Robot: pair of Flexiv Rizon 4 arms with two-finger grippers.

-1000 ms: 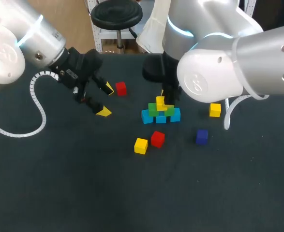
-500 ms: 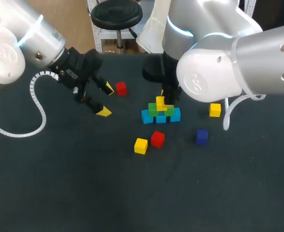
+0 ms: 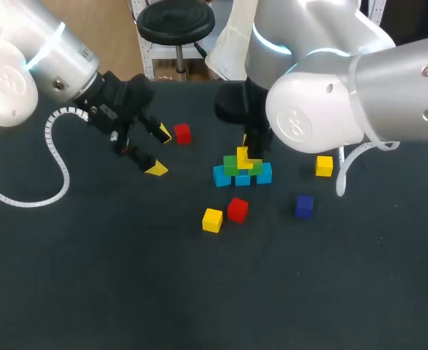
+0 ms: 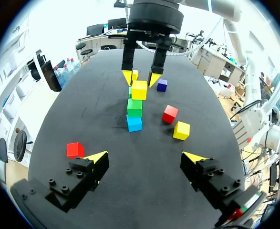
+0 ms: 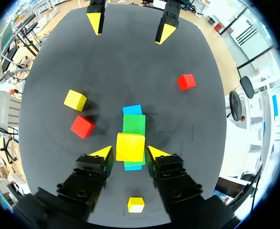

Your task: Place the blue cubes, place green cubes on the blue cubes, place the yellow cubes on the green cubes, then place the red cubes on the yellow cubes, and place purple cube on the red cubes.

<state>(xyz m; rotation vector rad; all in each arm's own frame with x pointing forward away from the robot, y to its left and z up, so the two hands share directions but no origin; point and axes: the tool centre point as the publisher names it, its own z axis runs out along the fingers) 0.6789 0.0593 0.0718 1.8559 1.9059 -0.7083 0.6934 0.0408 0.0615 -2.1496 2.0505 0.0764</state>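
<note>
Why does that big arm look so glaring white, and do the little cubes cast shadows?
Head view: light glares off the right arm's glossy shell; the table stays matte. Right wrist view: the loose yellow cube and red cube throw soft shadows. Left wrist view: a faint shadow lies beside the stack.

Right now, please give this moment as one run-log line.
right tool: at yellow cube atop green cubes, grip unclear | left tool: open, empty | red cubes: unstacked

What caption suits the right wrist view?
Right end effector straddling yellow cube on green cubes over blue cubes.
</note>
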